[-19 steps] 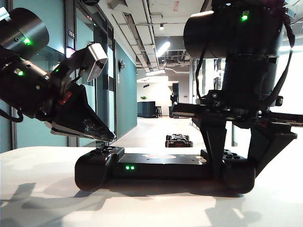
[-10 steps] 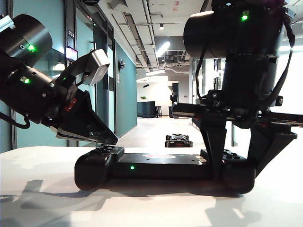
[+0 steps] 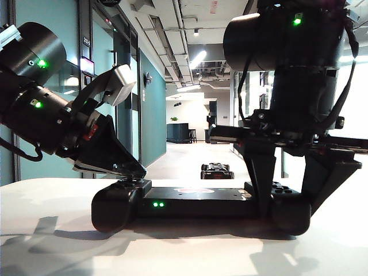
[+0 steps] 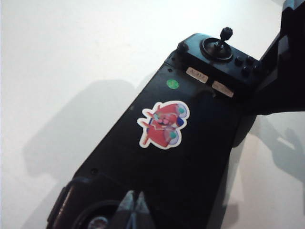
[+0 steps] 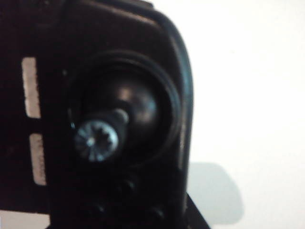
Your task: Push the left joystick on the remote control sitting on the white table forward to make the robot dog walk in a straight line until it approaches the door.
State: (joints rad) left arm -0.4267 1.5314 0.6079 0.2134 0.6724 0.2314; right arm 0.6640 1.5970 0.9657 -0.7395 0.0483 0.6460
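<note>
While the left gripper [image 3: 137,170], jaws together, bears on the left joystick [image 4: 98,223], a skewed push could veer the robot dog [image 3: 216,171]. The right gripper [image 3: 290,198] straddles the remote control [image 3: 195,202] at lower right, jaws apart around its end; if that hold slips, the controller could slide on the white table [image 3: 52,247].

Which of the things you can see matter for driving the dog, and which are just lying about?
Job: left joystick, remote control, white table, robot dog, left gripper at the joystick, right gripper astride the remote's right end.
Lying about: right joystick, red sticker, corridor stools.
</note>
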